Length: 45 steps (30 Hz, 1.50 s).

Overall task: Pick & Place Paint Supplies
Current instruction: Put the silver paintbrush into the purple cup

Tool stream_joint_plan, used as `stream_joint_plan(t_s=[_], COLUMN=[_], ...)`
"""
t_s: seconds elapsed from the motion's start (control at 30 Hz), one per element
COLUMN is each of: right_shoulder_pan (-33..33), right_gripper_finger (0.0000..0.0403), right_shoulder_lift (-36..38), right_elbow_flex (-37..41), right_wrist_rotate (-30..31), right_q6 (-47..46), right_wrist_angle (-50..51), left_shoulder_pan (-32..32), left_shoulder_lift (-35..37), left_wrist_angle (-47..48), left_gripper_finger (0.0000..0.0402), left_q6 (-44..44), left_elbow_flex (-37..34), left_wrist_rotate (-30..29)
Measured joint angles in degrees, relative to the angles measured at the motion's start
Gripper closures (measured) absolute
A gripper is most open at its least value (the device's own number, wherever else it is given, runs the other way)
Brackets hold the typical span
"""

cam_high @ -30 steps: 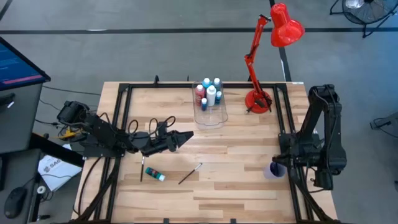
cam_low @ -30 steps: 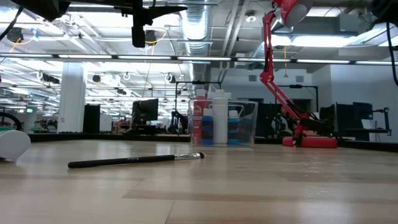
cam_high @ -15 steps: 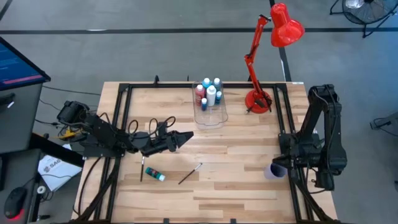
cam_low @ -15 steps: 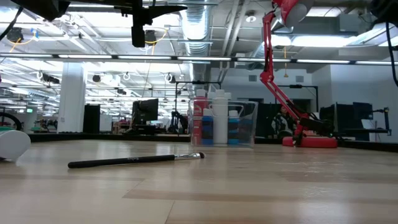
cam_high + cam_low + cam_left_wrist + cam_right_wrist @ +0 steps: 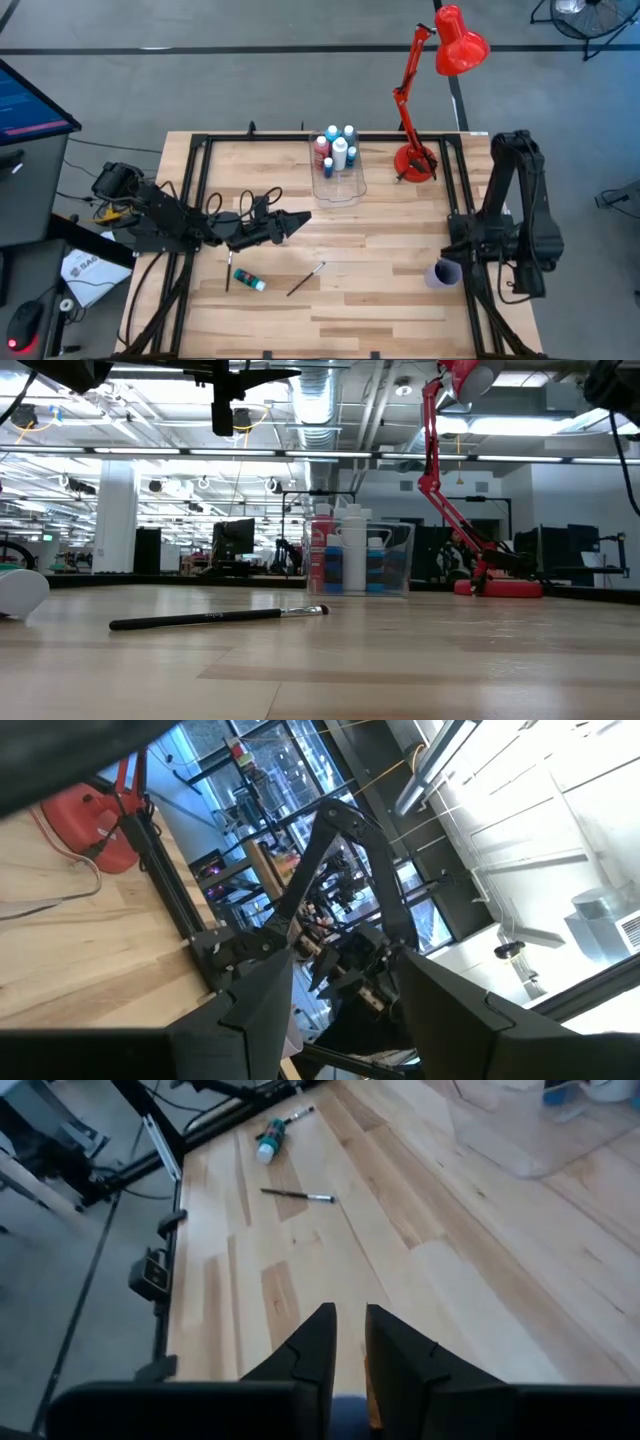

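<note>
Several paint bottles (image 5: 336,148) stand upright at the far end of a clear box (image 5: 340,185), also seen in the low view (image 5: 350,560). A blue-green tube (image 5: 249,281) lies on the table at the near left, with a thin dark brush (image 5: 228,276) beside it. A second brush (image 5: 305,279) lies to its right. My left gripper (image 5: 303,218) hovers open above the table, pointing toward the right side, left of the box; nothing is between its fingers (image 5: 345,965). My right gripper (image 5: 348,1315) stands above the purple cup (image 5: 440,273), fingers a narrow gap apart and holding nothing.
A red desk lamp (image 5: 415,160) stands at the far right of the table, its head raised beyond the far edge. A black frame (image 5: 200,200) runs along the table's left and right sides. Bare wood lies between the box and the brushes.
My right arm has risen a little above the purple cup, which now shows more fully in the high view. The left arm, the tube, the brushes and the box stay as they were.
</note>
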<state>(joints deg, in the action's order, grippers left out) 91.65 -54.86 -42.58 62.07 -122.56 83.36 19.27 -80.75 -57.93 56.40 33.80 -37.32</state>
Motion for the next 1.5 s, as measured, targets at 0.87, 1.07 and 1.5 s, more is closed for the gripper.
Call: stream_joint_plan(t_s=[0.87, 1.07, 1.5], right_shoulder_pan=[-14.71, -19.86, -37.81], right_gripper_finger=[0.0351, 0.0351, 0.0351], right_shoulder_lift=[6.57, 6.57, 2.6], right_elbow_flex=[-16.66, -18.57, -18.65], right_wrist_rotate=[9.21, 8.17, -11.53], right_q6=[41.79, 57.01, 88.49], right_wrist_angle=[-13.53, -26.66, -60.35], left_shoulder_pan=[7.74, 9.37, 11.99], left_shoulder_lift=[0.02, 0.02, 0.02], left_wrist_angle=[15.87, 17.07, 37.96], left_gripper_finger=[0.0262, 0.0269, 0.0299], left_q6=[-7.98, -6.29, 12.5], left_elbow_flex=[11.32, 11.43, 11.47], left_wrist_rotate=[4.41, 7.22, 7.26])
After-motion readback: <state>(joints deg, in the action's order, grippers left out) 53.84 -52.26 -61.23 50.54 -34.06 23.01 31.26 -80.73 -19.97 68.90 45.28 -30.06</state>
